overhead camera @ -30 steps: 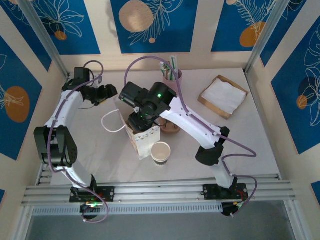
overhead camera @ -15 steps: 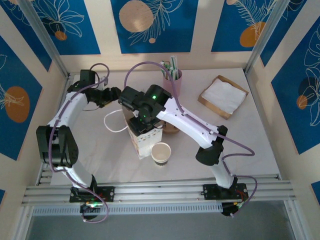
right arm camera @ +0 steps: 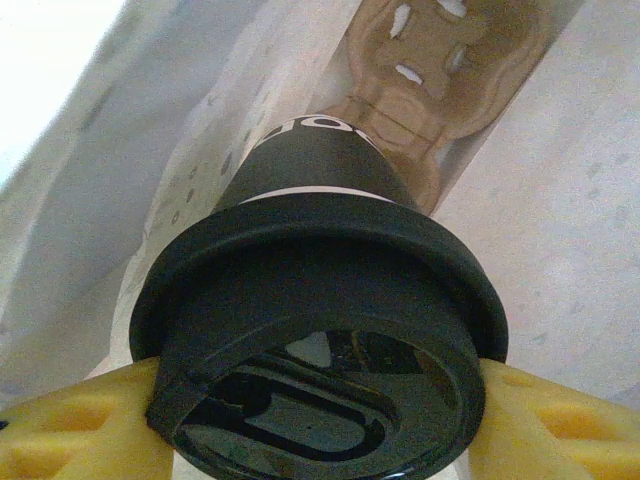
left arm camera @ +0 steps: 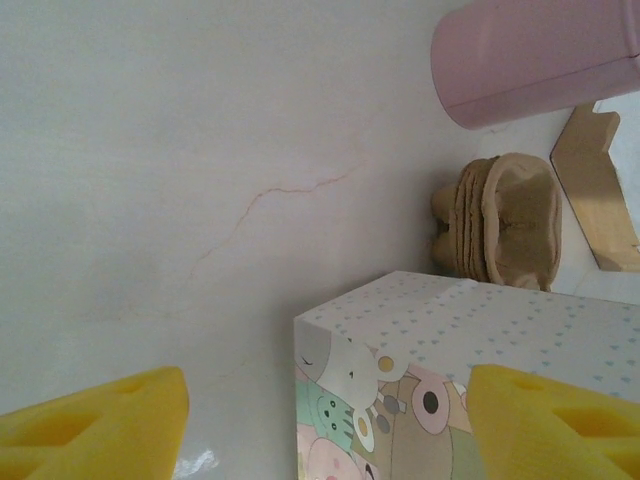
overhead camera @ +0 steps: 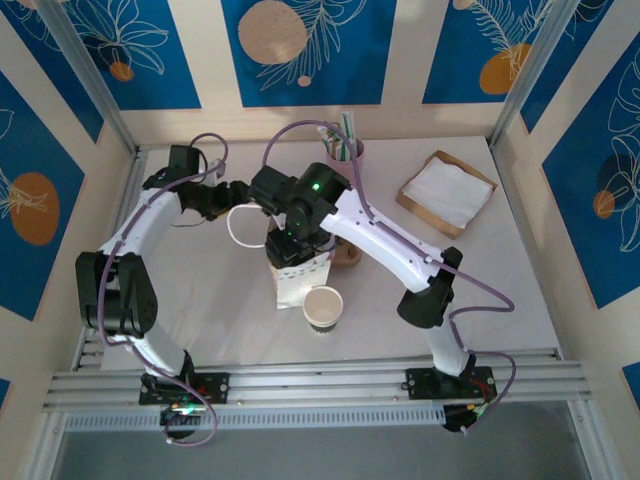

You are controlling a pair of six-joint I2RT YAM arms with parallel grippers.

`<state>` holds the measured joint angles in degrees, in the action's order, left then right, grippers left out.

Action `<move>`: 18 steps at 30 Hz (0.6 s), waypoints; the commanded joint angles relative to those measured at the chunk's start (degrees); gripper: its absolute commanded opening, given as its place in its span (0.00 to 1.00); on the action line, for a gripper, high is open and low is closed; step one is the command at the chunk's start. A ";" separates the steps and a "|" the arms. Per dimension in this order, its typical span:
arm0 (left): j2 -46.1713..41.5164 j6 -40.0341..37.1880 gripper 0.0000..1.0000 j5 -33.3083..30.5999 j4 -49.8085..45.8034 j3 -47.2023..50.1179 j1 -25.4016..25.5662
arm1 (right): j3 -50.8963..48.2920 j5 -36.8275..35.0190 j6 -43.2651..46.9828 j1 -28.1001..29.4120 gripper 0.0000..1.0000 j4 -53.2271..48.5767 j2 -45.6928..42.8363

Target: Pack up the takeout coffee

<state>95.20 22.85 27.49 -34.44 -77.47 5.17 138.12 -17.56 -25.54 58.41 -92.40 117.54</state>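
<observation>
Blue panels with white leaves stand around the pale table (overhead camera: 520,290), and near its middle stands the paper bag (overhead camera: 300,278), printed with dots and small cartoon animals. My right gripper (right arm camera: 320,430) reaches down into this bag and is clamped on the takeout coffee (right arm camera: 320,300). The yellow pads (right arm camera: 70,425) press on the black lid from both sides. The cup hangs inside the bag, above the brown carrier (right arm camera: 430,60) that lies at the bottom. I judge that it is not yet seated in a hole. My left gripper (left arm camera: 320,430) waits outside the bag with its jaws apart. One corner of the bag is beyond its pads, and nothing is squeezed.

Several things could go wrong from here. My hold seems to be on the lid and not on the paper wall, so the lid may come off and the cup would fall and spill. If I lower the cup a little off the hole, it will land on a ridge of the carrier and tip when I let go. The bag is light and nobody holds it. Its walls are close around my wrist, so my arm may drag it or push it over toward the lidless cup (overhead camera: 323,307) just beside it.
</observation>
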 commanded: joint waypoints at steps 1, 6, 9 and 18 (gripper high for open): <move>-1.91 1.93 0.73 1.41 2.37 2.00 0.37 | 0.38 0.79 -1.31 -1.40 0.60 -9.38 -1.78; -9.25 5.18 0.71 -0.63 3.40 6.69 -1.12 | 1.55 0.21 -1.51 -2.54 0.60 -9.38 -1.74; -14.97 8.60 0.72 0.98 3.47 10.06 -5.11 | 1.31 0.24 -1.36 -2.53 0.60 -9.38 -1.78; -28.21 11.80 0.75 15.81 1.39 11.14 -12.02 | 1.36 0.46 -1.17 -2.35 0.60 -9.33 -1.21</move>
<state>68.45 33.04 35.94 -31.99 -65.63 -6.42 138.58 -17.74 -26.02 55.81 -92.66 117.54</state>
